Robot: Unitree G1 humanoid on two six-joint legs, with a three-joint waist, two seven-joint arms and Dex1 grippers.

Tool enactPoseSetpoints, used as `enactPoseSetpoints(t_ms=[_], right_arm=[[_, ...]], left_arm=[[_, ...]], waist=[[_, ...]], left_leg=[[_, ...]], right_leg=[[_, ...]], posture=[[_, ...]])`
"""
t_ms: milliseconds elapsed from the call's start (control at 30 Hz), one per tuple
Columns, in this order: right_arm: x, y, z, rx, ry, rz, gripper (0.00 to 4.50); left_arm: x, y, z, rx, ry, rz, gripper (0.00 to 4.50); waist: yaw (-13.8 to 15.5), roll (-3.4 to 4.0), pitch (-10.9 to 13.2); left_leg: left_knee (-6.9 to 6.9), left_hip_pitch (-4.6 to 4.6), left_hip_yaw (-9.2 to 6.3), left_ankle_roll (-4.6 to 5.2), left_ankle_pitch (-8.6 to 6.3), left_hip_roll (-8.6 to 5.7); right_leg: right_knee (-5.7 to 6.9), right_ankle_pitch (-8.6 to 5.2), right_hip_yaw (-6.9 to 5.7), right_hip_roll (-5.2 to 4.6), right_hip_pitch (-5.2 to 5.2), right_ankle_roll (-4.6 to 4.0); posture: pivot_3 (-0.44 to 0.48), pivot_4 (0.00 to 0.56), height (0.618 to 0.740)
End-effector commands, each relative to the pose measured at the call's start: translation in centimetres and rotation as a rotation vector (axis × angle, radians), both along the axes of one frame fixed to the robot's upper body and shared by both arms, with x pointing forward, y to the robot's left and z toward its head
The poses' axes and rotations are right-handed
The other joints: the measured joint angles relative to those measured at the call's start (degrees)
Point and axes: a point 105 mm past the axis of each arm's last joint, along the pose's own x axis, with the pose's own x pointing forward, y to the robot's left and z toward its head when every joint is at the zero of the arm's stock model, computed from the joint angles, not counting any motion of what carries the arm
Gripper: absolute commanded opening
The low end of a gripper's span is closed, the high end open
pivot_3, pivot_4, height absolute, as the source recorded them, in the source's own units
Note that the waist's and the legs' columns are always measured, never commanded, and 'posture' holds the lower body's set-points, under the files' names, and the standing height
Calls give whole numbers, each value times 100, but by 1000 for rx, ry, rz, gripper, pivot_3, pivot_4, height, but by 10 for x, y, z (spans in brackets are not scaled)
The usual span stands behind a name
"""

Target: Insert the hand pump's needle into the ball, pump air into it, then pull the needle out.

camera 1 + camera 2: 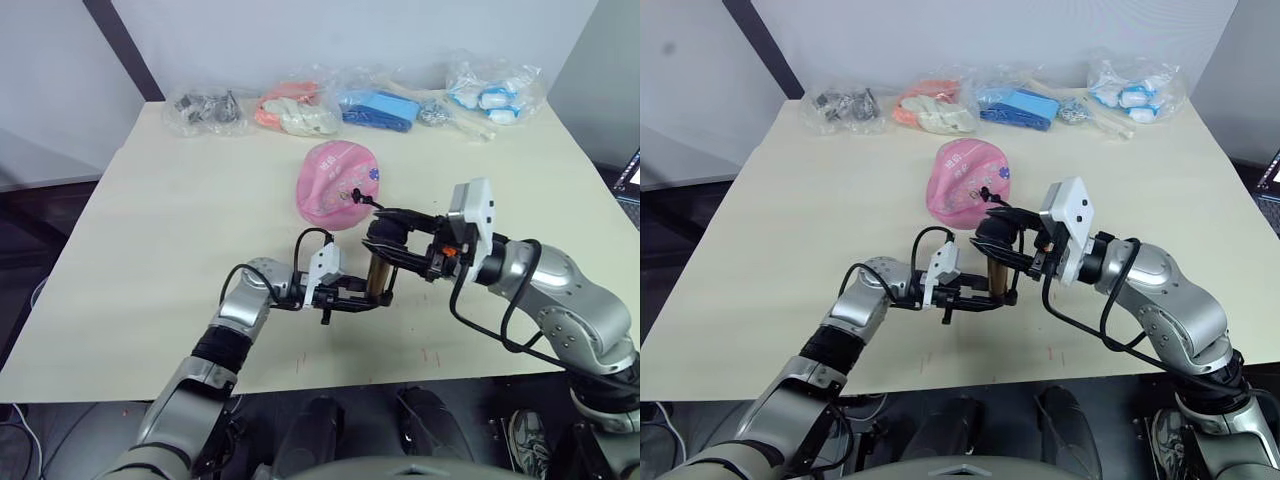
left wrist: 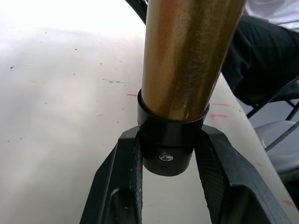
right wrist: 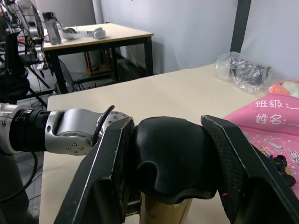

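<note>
Hand pump (image 1: 380,268) upright before the ball (image 1: 338,183); my left hand (image 1: 352,296) clamps its base, right hand (image 1: 392,240) its handle. Uneven strokes could tug the needle loose.

head stereo pair high over table (image 1: 150,220); wrist cameras close on shared hand pump (image 2: 182,70)

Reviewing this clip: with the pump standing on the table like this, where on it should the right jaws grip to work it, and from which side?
On the black handle cap, from the robot's right. The hand pump stands upright, its bottom cap pinched by the left gripper, so only the handle is free to travel. The right gripper already has its jaws closed on the handle's two sides, probably leaving room to push it down and pull it up.
</note>
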Motion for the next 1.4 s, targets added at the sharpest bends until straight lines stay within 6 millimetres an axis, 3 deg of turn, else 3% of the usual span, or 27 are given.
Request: enactPoseSetpoints(t_ms=[33,467,800,1100,1400], right_arm=[[-6,-5,-2,-40,-59,7,1811],[0,-45,-29,-133,-67,-103,1811],[2,-45,-36,-80,-50,-138,1811],[-3,-49,-1,-20,-99,-104,1811],[-9,-55,54,58,-151,-78,1811]], left_arm=[[1,-10,0,-19,-42,11,1116],[6,-43,-14,12,-85,49,1116],[7,-47,-34,78,-58,76,1116],[-1,-45,-52,128,-19,60,1116],[-5,-44,-58,126,18,59,1116]], waist=[[4,0,0],[2,-3,-1],[27,-7,-3],[33,-7,-4],[36,-8,-4]], left_leg=[[0,0,1,0,0,-2],[3,0,3,0,0,-25],[4,6,1,0,0,-25],[9,5,-1,1,0,-26],[8,3,-2,1,0,-25]], right_leg=[[-1,0,0,0,0,0],[2,0,1,-3,1,1],[1,0,0,-6,10,1],[0,3,0,-7,13,5],[-1,3,0,-10,13,5]], posture=[[0,150,740],[0,150,740],[0,150,740],[0,150,740],[0,150,740]])
